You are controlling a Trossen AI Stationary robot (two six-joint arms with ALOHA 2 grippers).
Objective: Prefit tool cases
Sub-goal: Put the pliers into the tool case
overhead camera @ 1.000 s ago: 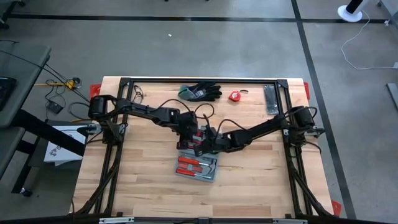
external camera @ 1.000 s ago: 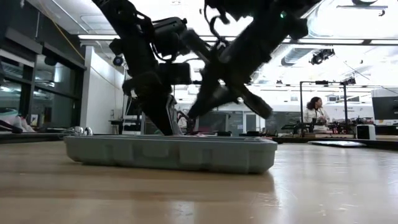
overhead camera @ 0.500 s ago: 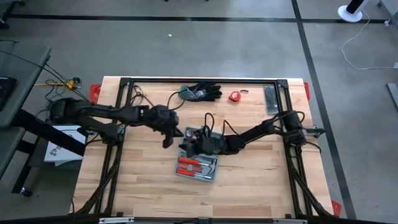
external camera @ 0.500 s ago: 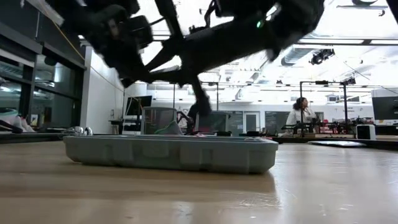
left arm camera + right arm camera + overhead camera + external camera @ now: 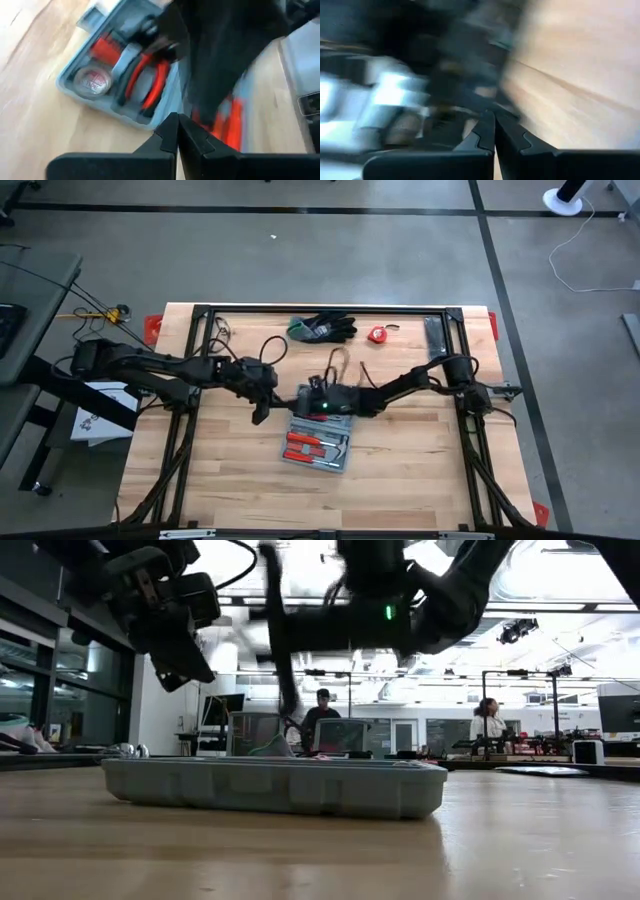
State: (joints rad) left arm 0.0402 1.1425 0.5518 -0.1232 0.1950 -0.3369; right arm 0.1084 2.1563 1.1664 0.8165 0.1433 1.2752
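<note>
The counter (image 5: 230, 480) is pale planked wood with a black metal frame around its edges. Left of the case, the left hand (image 5: 260, 414) hangs above the wood, its two dark fingers (image 5: 167, 135) pressed together on nothing. The case (image 5: 316, 447), a grey-blue moulded plastic tray with rounded corners, lies open and flat on the counter; in the low view it is a shallow, ribbed-sided tub (image 5: 272, 785). Its recesses hold red-and-black handled tools (image 5: 312, 445), and the left wrist view shows red-gripped pliers (image 5: 145, 82) and a round silver-and-red disc (image 5: 92, 80) seated in it. Over the back part of the case, the right hand (image 5: 303, 394) hovers off the counter, fingers (image 5: 487, 131) likewise shut and empty. Farther behind the case lie crumpled black-and-green gloves (image 5: 322, 328), then a small red object (image 5: 377, 334), then a flat dark bar (image 5: 435, 338) to the right.
</note>
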